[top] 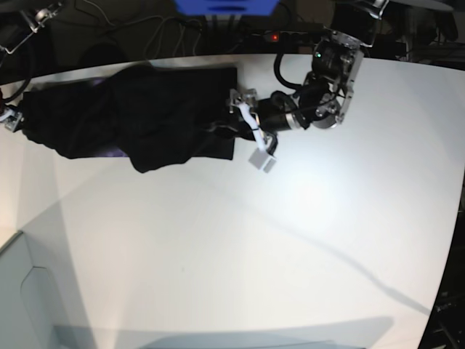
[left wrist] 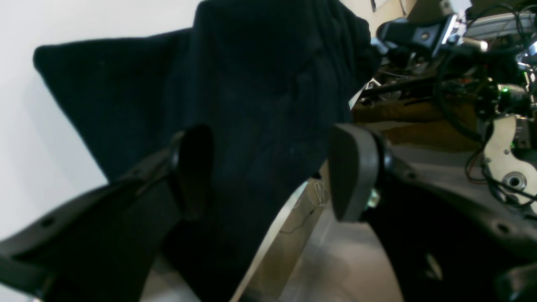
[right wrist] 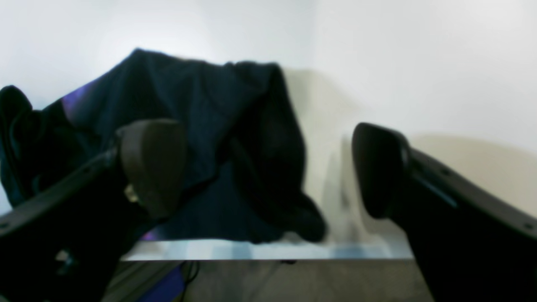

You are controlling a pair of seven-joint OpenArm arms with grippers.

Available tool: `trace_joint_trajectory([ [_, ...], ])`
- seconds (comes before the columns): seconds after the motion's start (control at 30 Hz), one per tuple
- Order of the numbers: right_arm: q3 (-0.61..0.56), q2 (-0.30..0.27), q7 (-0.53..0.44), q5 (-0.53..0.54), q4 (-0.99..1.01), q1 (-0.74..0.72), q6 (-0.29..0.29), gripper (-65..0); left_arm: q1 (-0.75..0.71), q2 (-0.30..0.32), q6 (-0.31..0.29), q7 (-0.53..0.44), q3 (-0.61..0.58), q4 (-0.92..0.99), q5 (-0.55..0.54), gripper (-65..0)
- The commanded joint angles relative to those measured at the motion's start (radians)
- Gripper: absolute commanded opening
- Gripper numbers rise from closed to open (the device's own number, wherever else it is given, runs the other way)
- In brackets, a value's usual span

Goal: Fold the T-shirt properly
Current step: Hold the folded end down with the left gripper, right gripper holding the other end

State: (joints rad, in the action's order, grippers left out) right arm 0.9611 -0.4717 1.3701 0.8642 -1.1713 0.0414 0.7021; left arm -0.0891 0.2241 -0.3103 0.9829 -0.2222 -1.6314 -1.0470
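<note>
The black T-shirt (top: pixel 138 120) lies crumpled along the far left of the white table (top: pixel 290 240), its plain side mostly up. A strip of purple print (right wrist: pixel 75 100) shows in the right wrist view. My left gripper (top: pixel 229 125) is at the shirt's right edge. In the left wrist view the left gripper (left wrist: pixel 272 172) is open, with the T-shirt (left wrist: pixel 235 84) spread beneath and beyond its fingers. My right gripper (right wrist: pixel 266 167) stands wide open over the table, facing the bunched T-shirt (right wrist: pixel 209 134), and nothing is pinched between its pads.
Cables and electronics (left wrist: pixel 482 84) crowd the area past the table's far edge. A blue object (top: pixel 225 6) sits behind the shirt. The table's metal edge strip (right wrist: pixel 268 251) runs just behind the cloth. A pale grey panel (top: pixel 29 291) fills the near left corner.
</note>
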Motion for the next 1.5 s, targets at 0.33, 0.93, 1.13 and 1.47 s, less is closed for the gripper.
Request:
trace_joint_trajectory([
  [0.33, 0.022, 0.029, -0.034, 0.016, -0.014, -0.010, -0.004, -0.7, -0.021, 0.001, -0.008, -0.009, 0.065, 0.015, -0.023, -23.4],
  [0.93, -0.027, 0.049, -0.028, 0.013, -0.014, 0.010, -0.004, -0.8, -0.021, 0.001, -0.008, -0.009, 0.066, 0.010, -0.025, -23.4],
  [1.13, -0.072, 0.049, -0.034, 0.013, -0.014, 0.030, -0.004, -0.9, -0.021, 0.001, -0.008, -0.009, 0.066, 0.009, -0.025, -23.4],
  [1.47, -0.074, 0.049, -0.036, 0.013, -0.014, 0.030, -0.004, -14.4, -0.021, 0.001, -0.008, -0.009, 0.068, 0.007, -0.028, -23.5],
])
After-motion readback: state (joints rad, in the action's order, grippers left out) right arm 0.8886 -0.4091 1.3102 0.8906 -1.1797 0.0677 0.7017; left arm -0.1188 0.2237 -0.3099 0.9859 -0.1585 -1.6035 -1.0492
